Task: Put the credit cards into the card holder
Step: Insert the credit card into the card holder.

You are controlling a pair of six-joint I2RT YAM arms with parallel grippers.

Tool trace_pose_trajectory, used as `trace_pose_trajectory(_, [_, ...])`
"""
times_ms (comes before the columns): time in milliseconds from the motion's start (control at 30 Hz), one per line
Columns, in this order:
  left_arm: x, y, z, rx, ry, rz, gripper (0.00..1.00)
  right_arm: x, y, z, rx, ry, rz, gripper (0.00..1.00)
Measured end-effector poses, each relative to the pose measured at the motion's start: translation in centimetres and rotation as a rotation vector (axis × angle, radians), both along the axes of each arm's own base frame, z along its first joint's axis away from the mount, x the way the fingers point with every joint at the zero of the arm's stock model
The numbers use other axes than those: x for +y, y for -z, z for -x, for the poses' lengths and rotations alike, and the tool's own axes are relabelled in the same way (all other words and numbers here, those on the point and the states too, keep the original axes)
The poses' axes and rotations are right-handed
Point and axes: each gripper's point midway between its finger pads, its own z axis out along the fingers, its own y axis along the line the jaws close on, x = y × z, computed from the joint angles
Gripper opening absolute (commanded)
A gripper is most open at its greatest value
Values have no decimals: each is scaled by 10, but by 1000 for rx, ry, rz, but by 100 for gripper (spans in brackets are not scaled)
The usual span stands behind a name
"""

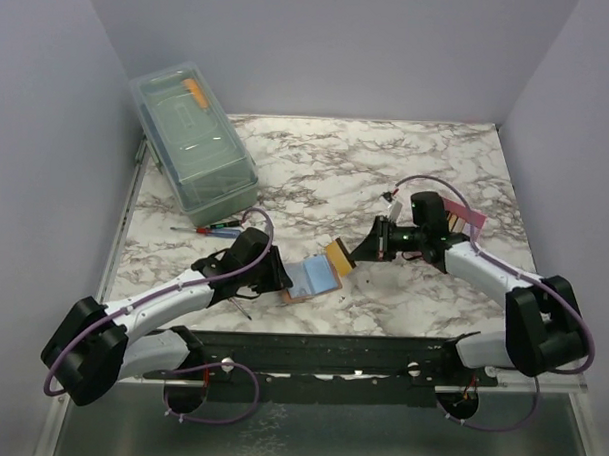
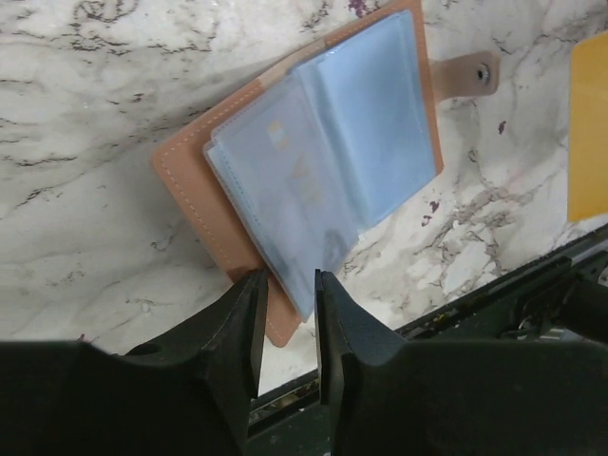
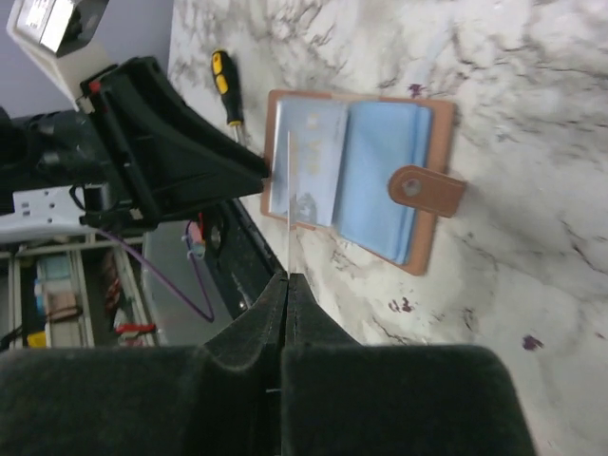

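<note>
At the left of the marble counter [image 1: 327, 169], in front of a lidded clear plastic box [image 1: 192, 149] and a red-handled screwdriver [image 1: 209, 227], we find the left hand [image 2: 288, 285] at the near-left edge of the open card holder [image 2: 313, 152]. Its fingers stand almost together with the holder's corner in the narrow gap between them, so we judge that it is about to pinch that edge to keep the holder flat and open.

The card holder lies at the middle of the counter, just beyond the arms' bases. Its tan cover is down, its pale blue plastic sleeves face up, and its snap tab points toward the right arm. From overhead, its long axis runs from near-left to far-right.

Just past that far-right end hangs a yellow credit card [image 1: 339, 256], clamped in the closed right hand [image 3: 287, 285]. The right wrist view shows the card edge-on as a thin line, with its free edge leading toward the sleeves. The holder therefore lies directly left of the right hand, which carries the card and is best placed to deliver it. We judge that the insertion depends on that leading edge meeting a sleeve mouth.

Behind the right arm sits a pink slotted tray [image 1: 467, 216].
</note>
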Motion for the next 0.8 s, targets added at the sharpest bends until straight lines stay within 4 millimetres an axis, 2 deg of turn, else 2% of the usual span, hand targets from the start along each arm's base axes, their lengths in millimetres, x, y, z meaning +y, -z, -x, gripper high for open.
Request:
trace_pose_trajectory(133, [5, 8, -2, -7, -22, -25, 32, 26, 9, 15, 44, -114, -47, 0])
trace_pose_trajectory(267, [7, 14, -6, -10, -40, -43, 32, 44, 22, 25, 89, -182, -71, 0])
trace_pose_trajectory(500, [14, 39, -5, 53, -80, -105, 31, 52, 46, 28, 145, -201, -68, 0])
trace_pose_trajectory(800, [9, 41, -12, 66, -106, -96, 26, 57, 66, 33, 178, -221, -48, 0])
